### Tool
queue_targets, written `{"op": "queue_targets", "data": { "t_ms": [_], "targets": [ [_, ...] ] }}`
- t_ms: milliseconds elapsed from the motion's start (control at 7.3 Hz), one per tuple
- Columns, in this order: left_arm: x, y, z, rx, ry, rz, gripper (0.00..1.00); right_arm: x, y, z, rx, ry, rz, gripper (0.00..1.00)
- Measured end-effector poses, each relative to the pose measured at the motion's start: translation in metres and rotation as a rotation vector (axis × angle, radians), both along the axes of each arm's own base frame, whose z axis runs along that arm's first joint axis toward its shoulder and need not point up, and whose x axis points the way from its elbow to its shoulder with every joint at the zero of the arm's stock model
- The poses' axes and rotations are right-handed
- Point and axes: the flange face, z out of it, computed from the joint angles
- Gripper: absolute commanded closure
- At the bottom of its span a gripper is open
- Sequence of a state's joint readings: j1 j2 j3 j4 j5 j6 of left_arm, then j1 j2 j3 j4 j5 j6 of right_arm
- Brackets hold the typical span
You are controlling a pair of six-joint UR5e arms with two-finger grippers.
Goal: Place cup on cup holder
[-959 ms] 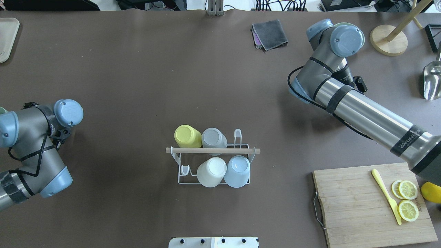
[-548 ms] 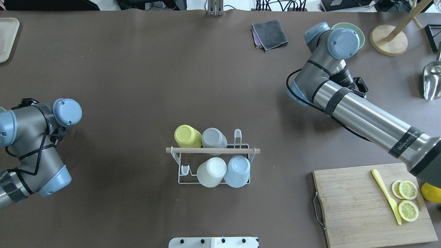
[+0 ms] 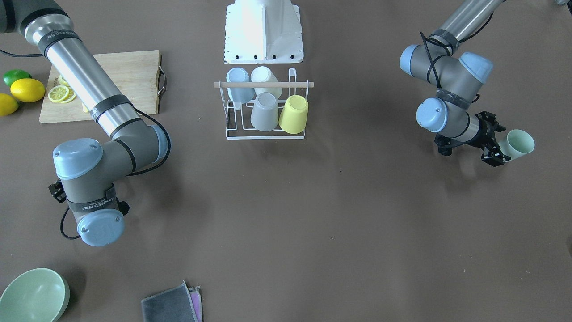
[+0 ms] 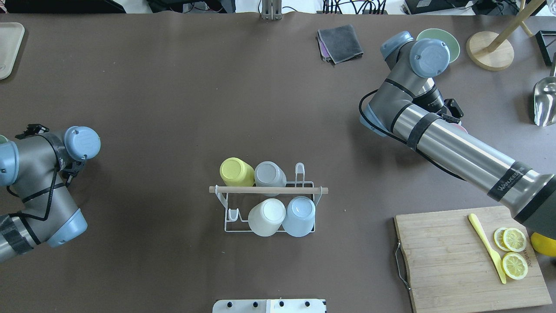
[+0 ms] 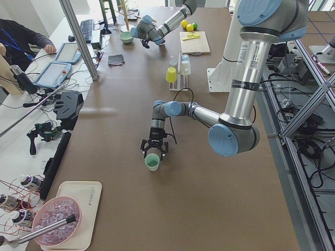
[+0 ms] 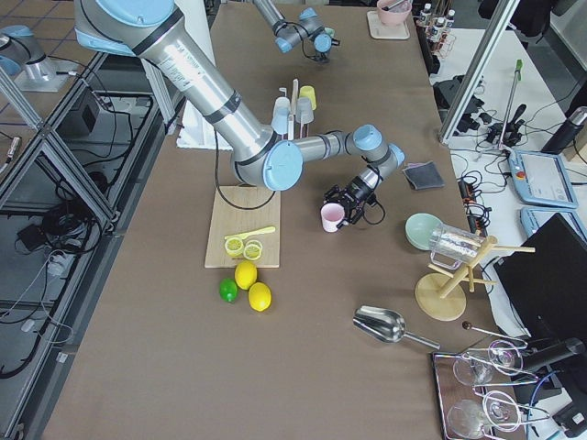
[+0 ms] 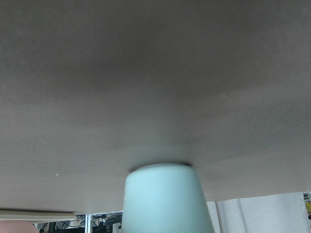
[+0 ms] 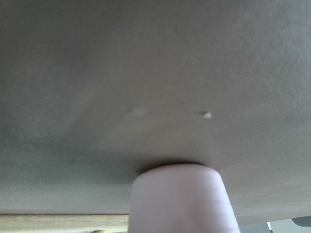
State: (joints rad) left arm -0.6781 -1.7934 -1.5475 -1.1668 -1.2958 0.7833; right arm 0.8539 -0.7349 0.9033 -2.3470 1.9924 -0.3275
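Observation:
The white wire cup holder (image 4: 319, 196) with its wooden rod (image 4: 269, 190) stands mid-table and carries several upturned cups: yellow, grey, white and blue; it also shows in the front view (image 3: 266, 134). A pale green cup (image 3: 518, 145) stands upright on the table at my far left, also in the left wrist view (image 7: 167, 199). My left gripper (image 3: 495, 144) is low at its base, fingers spread on either side. A pink cup (image 6: 331, 217) stands by my right gripper (image 6: 347, 209); it shows at the bottom of the right wrist view (image 8: 180, 199). That gripper is open.
A wooden cutting board (image 4: 438, 261) with lemon slices and a yellow knife lies at the near right. A grey cloth (image 4: 340, 42), a green bowl (image 4: 454, 43), a wooden stand (image 4: 490, 50) and a metal scoop (image 4: 545, 100) sit far right. A tray (image 4: 8, 48) lies far left.
My left arm has shifted a little to the left. My right arm's wrist has swung a little nearer and to the left, and an edge of the pink cup now shows beside it.

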Motion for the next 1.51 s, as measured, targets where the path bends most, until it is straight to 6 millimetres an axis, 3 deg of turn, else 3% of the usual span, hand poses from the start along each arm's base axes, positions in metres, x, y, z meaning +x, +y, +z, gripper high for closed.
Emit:
{"op": "queue_targets", "data": {
  "t_ms": [548,959,1508],
  "targets": [
    [-0.015,0.008,0.023,0.004,0.002,-0.001,0.02,-0.003,0.003,0.005,0.001,0.021,-0.014,0.06],
    [-0.021,0.011,0.030,0.007,0.006,-0.002,0.02,-0.003,0.002,0.003,0.009,0.025,-0.021,0.39],
    [-0.039,0.015,0.045,0.019,0.023,-0.011,0.02,-0.002,0.003,-0.012,0.018,0.015,-0.025,0.42]
  ]
}}
